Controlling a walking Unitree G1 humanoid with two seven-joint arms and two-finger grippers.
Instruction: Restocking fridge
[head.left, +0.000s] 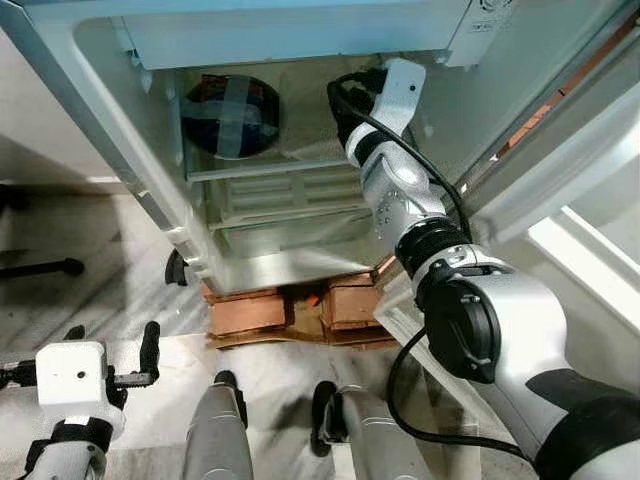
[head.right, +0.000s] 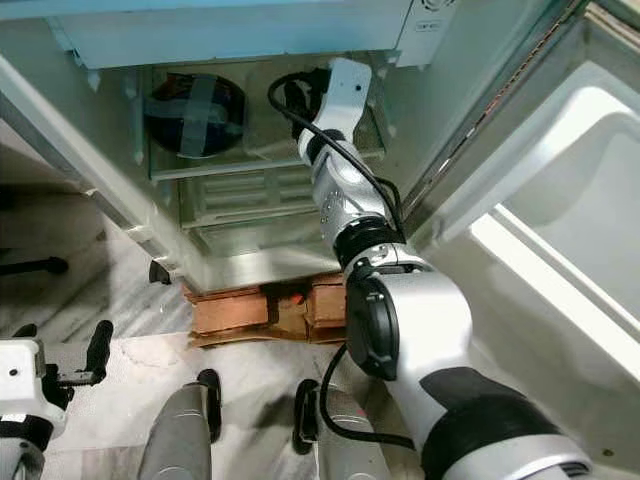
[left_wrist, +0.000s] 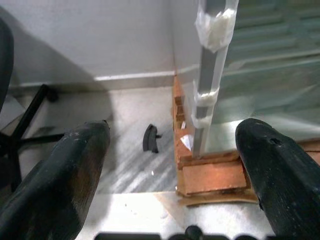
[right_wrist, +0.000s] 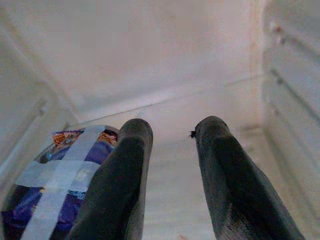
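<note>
Right gripper (right_wrist: 172, 135) is inside the fridge (head.left: 120, 150), fingers slightly apart and empty; the taped purple bag (right_wrist: 50, 175) sits just beside them.

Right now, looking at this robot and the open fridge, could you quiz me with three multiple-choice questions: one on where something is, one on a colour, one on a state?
1. Where is the taped round package?
A. on the fridge's glass shelf
B. on the floor
C. in the door bin

2. What colour is the package under its pale tape?
A. red
B. dark blue-purple
C. green

3. How is the right gripper?
A. shut on the package
B. open, holding nothing
C. hanging by the floor

Answers: 1 A, it rests on the shelf at left. 2 B, the right wrist view shows it. 3 B, there is a bare gap between its jaws.
</note>
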